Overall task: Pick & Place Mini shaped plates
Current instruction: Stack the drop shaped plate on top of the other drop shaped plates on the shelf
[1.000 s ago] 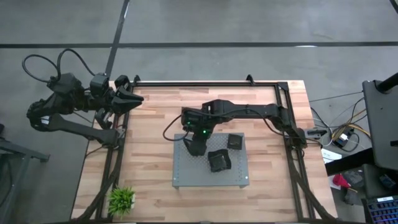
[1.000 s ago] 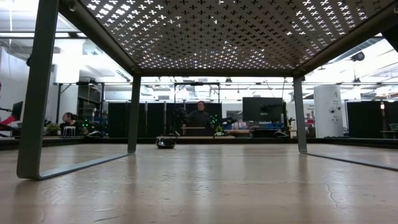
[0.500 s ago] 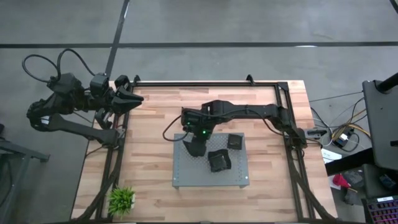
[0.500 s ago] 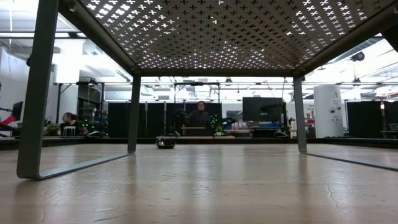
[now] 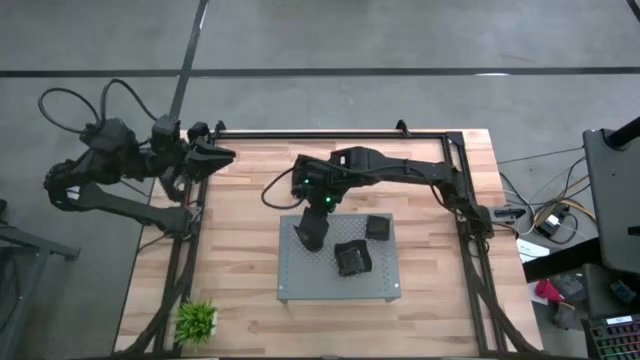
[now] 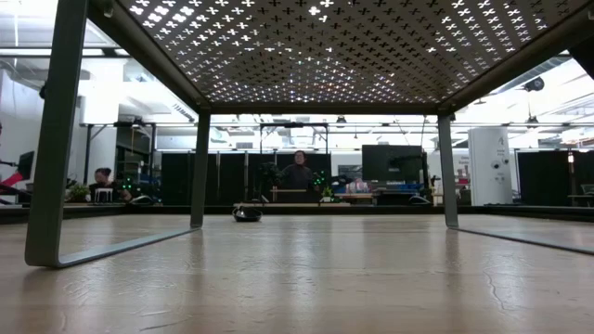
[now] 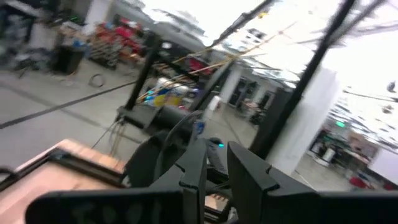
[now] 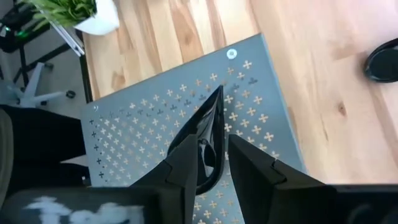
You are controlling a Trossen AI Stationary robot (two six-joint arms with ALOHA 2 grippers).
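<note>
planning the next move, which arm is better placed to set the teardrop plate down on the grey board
Right. The right gripper has already let go of the teardrop plate directly over the grey board, near its left end. The left gripper sits at the table's far left corner, off the board.

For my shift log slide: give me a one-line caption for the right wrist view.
Right gripper part open, having let go of a teardrop plate on the grey perforated board.

A robotics lab. The framed wooden desk (image 5: 250, 215) stands on bare concrete floor (image 5: 330, 40). Behind it are monitors (image 6: 388, 164), seated people (image 6: 298, 173) and cables (image 5: 555, 215).
</note>
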